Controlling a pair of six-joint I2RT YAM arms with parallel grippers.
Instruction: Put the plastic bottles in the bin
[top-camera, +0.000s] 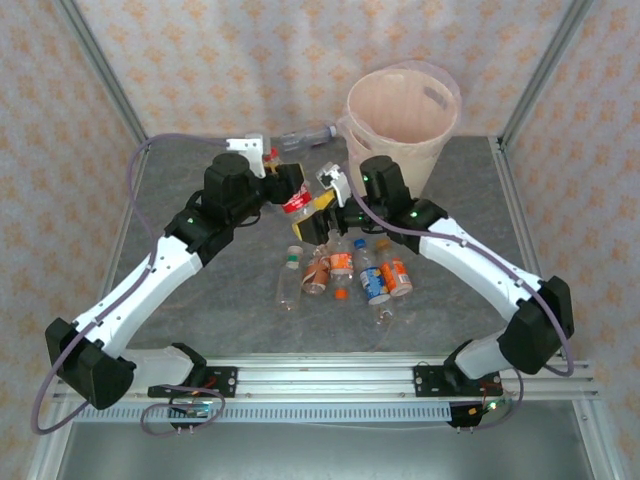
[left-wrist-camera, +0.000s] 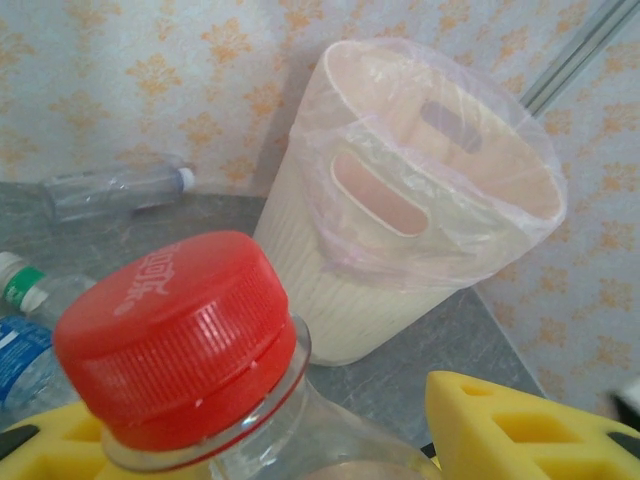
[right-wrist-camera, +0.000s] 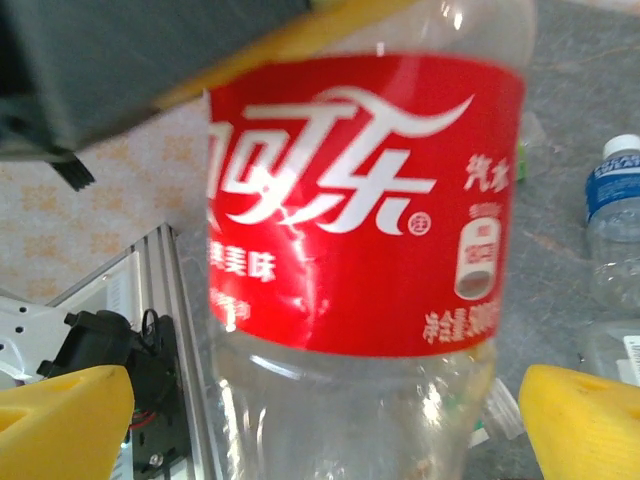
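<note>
Red-capped and red-labelled, one clear bottle (right-wrist-camera: 360, 200) is hanging above the grey table (top-camera: 230, 310), just in front of the bin (left-wrist-camera: 310, 280). The left pincer (left-wrist-camera: 280, 430) is gripping it below the neck. Its yellow fingers (left-wrist-camera: 520, 420) are showing on either side of the bottle in the left wrist view, with the cap pointing up toward that camera.

The right pincer (right-wrist-camera: 320, 420) is standing wide open with the same bottle between its fingers (right-wrist-camera: 585, 420). A gap is showing on each side, so it is not pressing on the bottle.

The bin is standing upright at the far side of the table, its thin clear liner folded over the rim.

The other bottles (top-camera: 345, 270) are lying in a loose cluster on the table between the two arms, nearer the robot than the raised bottle, with orange, blue and green labels or caps among them. One more clear bottle (top-camera: 305, 137) is lying on its side against the back wall, just left of the bin.
</note>
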